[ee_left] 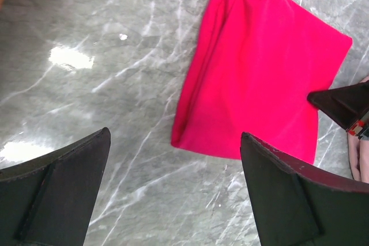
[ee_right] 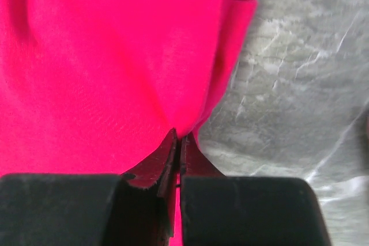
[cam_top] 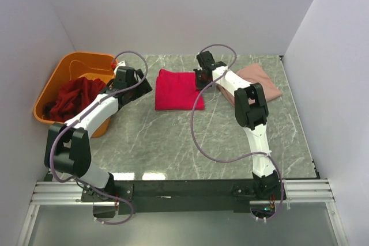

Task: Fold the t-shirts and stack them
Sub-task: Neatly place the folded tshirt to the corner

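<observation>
Tabletop of grey veined marble pattern (cam_top: 167, 148) is being shown bare across its whole near half and between the two arms, and it is being closed in by plain white walls (cam_top: 173, 10) on the left, the far side and the right. At the far middle, a bright crimson-pink cloth t-shirt (cam_top: 176, 90) is lying folded into a rough rectangle. Its right edge is being pinched by the right gripper (ee_right: 177, 136), whose fingers are pressed together on a raised fold of the cloth. The left gripper (ee_left: 176, 136) is being held above the marble at the shirt's left side with its fingers spread wide and nothing between them. Just right of the crimson shirt, a pale salmon-pink cloth t-shirt (cam_top: 262, 82) is lying flat, partly covered by the right arm, which is crossing above it. At the far left corner, an orange plastic tub (cam_top: 57, 76) is sitting against the left wall, its right side being crossed by the left arm. Crumpled dark maroon-red cloth t-shirts (cam_top: 75, 96) are heaped inside it.
</observation>
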`<act>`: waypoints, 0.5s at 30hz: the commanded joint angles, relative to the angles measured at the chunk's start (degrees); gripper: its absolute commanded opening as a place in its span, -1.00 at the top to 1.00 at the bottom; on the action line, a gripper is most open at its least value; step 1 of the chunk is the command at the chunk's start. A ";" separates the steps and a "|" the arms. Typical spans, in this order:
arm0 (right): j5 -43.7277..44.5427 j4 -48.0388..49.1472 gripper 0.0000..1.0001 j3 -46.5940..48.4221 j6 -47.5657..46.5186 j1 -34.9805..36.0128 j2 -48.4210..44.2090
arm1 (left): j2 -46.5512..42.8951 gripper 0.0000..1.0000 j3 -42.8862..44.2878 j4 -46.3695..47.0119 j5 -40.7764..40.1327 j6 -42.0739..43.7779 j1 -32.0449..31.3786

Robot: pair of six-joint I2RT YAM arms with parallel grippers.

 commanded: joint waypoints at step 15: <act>27.49 7.80 1.00 -22.88 -31.47 1.10 -26.08 | -8.07 -0.99 -3.37 -0.62 -4.88 0.76 -0.18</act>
